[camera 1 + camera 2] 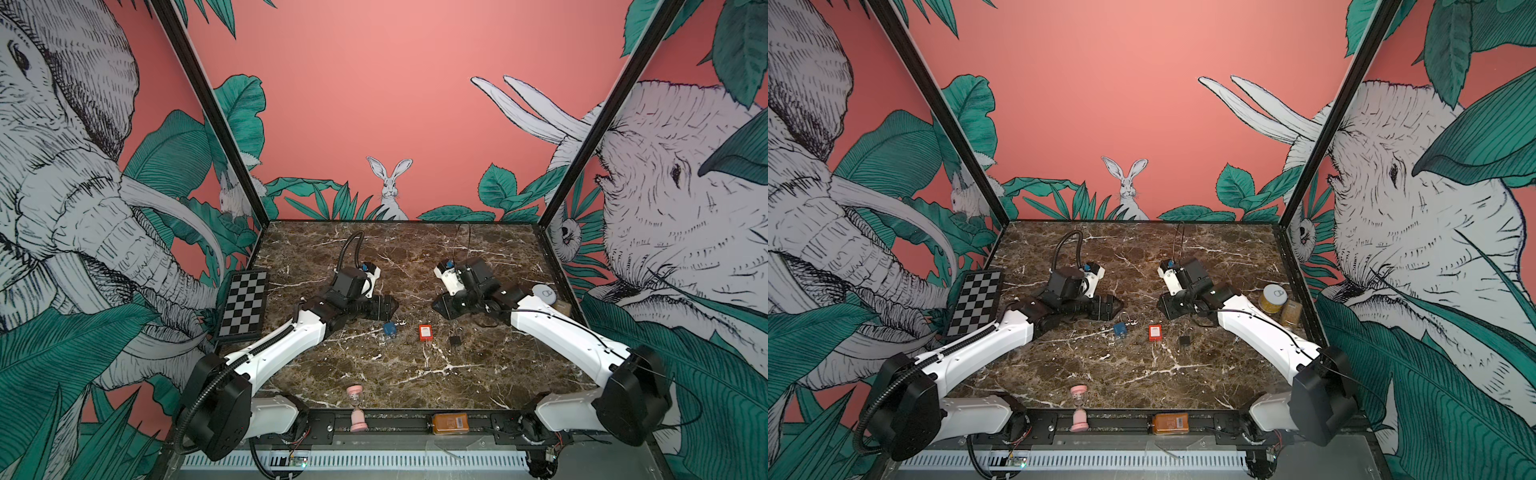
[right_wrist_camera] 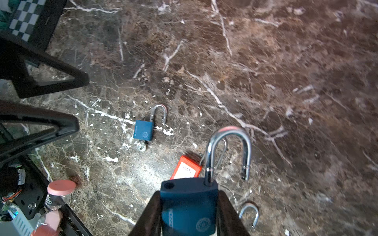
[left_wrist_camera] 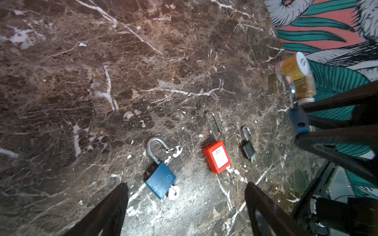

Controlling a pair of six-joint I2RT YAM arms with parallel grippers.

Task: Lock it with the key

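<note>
1. Blue padlock: clamped by its body between the fingers of the right gripper, up off the table. Jaws are partly closed, just body-width apart.
2. Its shackle is open: one leg is in the body, the free end is swung clear and the hole it belongs in shows empty. The base is buried in the jaws, so I can't tell if a key is in it.
3. Posn: near the red padlock, on its right-arm side and toward the back wall.
4. Key: the only one I can make out. It sits in the base of the second blue padlock, which lies flat on the marble on the left-arm side of the red padlock, close but apart. Its shackle is open too.
5. Left gripper: jaws spread wide w/ nothing in them. It hangs over the second blue padlock, on the left-arm side of the red padlock.
6. Red padlock itself: lies flat, white label up, long thin shackle.
7. Small dark padlock: right-arm side of the red padlock, near but not touching, shackle open.
8. Pink hourglass: on its side at the front edge, toward me from the red padlock and a bit to the left-arm side.
9. Orange pack: on the front rail, toward me from the red padlock.
10. Checkerboard: well off on the left-arm side, by the wall.
11. Yellow jar, white lid: well off on the right-arm side.
</note>
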